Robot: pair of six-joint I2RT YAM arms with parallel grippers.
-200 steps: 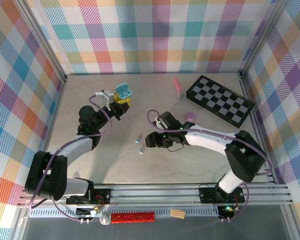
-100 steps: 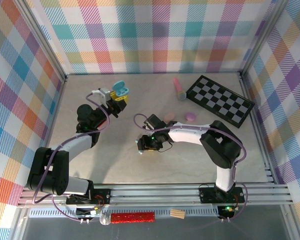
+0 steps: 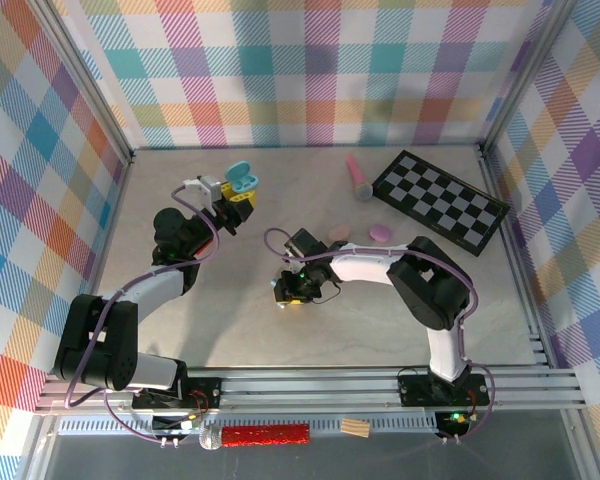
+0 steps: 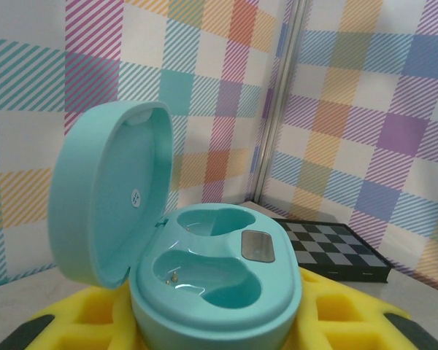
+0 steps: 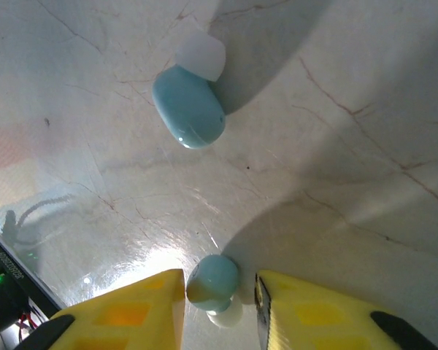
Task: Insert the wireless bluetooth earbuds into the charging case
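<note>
Over on the left, the left pincer [image 3: 236, 202] is clamped on the mint charging case [image 4: 219, 292], with its yellow pads [image 4: 73, 321] pressed to either side of the base. The case sits upright, two bare wells facing up. Its lid [image 4: 106, 200] is swung open and stands on edge at the left of the wrist view. From above, the case is toward the back left of the counter [image 3: 200, 320], lid on the side nearer the back wall.

In the middle, the right pincer [image 3: 288, 292] is down at the counter, jaws partway open and straddling one pale blue earbud [image 5: 213, 279]. One yellow finger [image 5: 131, 313] looks to be right against it, and the other is a sliver off. That bud shows as a rounded blob with a pale tip on the near side, and I can't make out which way its long axis runs. A second blue earbud [image 5: 190, 109] lies free on the counter just beyond the fingers. It is on its side, its body slanting across the wrist view and its white tip [image 5: 201, 57] pointing away from the pincer.

Further right, a pink oval case [image 3: 338, 233] and a purple oval case [image 3: 379, 233] lie near each other. Behind them a pink toy microphone [image 3: 358, 177] lies front to back, wide head toward the arms. A chessboard [image 3: 440, 200] lies flat and askew at the far right.
</note>
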